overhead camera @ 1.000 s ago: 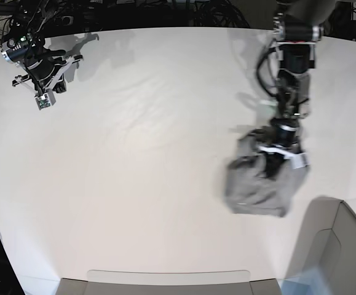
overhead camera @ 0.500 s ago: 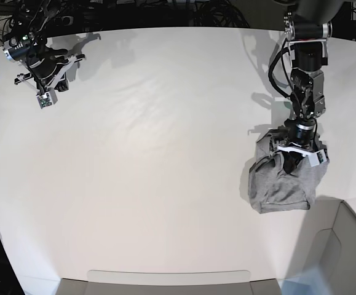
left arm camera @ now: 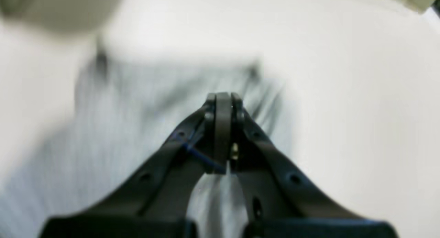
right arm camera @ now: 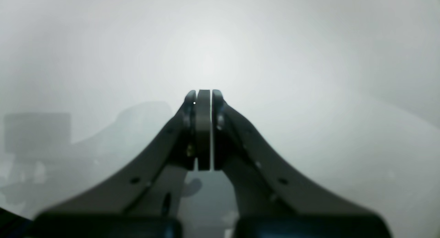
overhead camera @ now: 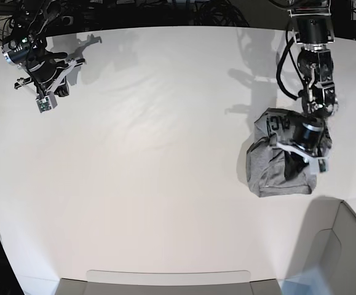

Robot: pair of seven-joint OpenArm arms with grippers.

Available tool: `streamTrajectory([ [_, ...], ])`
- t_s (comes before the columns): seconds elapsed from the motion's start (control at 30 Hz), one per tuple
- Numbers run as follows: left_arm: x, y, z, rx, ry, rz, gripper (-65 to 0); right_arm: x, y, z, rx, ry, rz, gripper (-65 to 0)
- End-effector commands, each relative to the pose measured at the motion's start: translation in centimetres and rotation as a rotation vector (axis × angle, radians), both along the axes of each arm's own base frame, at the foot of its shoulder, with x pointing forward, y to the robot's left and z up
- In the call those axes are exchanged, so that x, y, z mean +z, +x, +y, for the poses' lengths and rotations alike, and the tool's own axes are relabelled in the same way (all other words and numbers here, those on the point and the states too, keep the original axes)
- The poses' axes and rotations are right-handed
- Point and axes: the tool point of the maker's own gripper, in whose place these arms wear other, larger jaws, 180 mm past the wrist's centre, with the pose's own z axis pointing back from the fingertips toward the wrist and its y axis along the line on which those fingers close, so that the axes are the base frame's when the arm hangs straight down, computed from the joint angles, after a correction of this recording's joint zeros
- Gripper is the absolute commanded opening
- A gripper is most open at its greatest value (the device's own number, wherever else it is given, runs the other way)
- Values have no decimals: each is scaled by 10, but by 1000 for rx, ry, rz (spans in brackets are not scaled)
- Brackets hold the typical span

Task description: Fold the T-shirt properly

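Base view shows you the T-shirt (overhead camera: 275, 167) bunched in a grey heap near the table's (overhead camera: 165, 153) right edge, toward the front right corner, black letters showing on its upper fold. Your left gripper (overhead camera: 296, 163) rises over the heap; its wrist view shows the jaws pressed together over blurred grey cloth. Your right gripper (overhead camera: 47, 92) hangs closed and empty near the back left corner.

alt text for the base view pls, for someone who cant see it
Overhead view of a white table: the left hand rises over a crumpled grey T-shirt at the right side, black lettering showing on its upper fold. The right hand hovers far off at the upper left, holding nothing.
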Motion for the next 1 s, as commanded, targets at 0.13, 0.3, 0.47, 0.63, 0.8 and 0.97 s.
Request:
streamTrajectory([
  [0.13,63,-16,13,27,46,-125,-650,34,13,5,38,-42,-111,-647],
  [0.3,51,-75,7,51,57,-27,-650,43,10,13,44,-43,-135,-647],
  [0.47,24,-141,14,90,82,113,-650,25,-11,36,128,-18,-60,-647],
  [0.63,-7,-200,18,114,94,270,-650,6,-40,53,117,37,19,-648],
  [0.8,-29,-251,23,118,113,417,-650,-8,-75,67,89,104,74,-648],
  [0.97,-41,-286,24,103,128,524,-650,-7,-113,94,29,243,37,-648],
])
